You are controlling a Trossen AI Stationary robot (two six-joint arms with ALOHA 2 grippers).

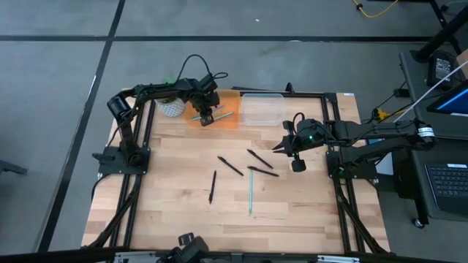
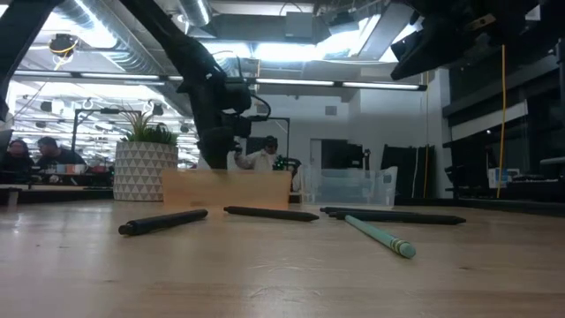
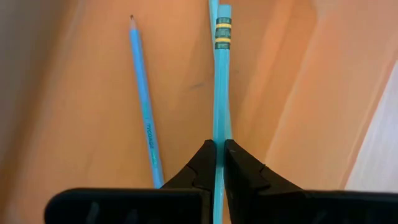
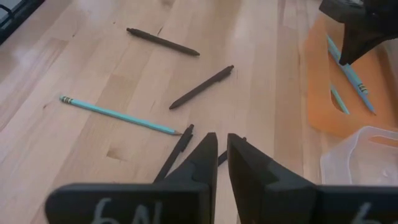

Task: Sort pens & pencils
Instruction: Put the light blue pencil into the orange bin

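Left gripper (image 3: 219, 163): clamped on a blue pencil (image 3: 222, 74) — over the orange tray (image 1: 227, 118).
Right gripper (image 4: 222, 158): nearly closed, empty — above the pens (image 1: 259, 158).

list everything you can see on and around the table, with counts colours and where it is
dark pens: four, black or dark brown, loose on the bare wood mid-table
loose pencil: one, light blue, on the wood near the pens
orange tray: one, at the table's far edge
pencils in tray: two blue lying in it, one more held over it
clear bin: one, transparent, beside the orange tray
potted plant: one, green in a white pot, far left corner
wooden table: one, light wood
left gripper: over the orange tray, shut on a blue pencil
right gripper: over the pens, shut, holding nothing
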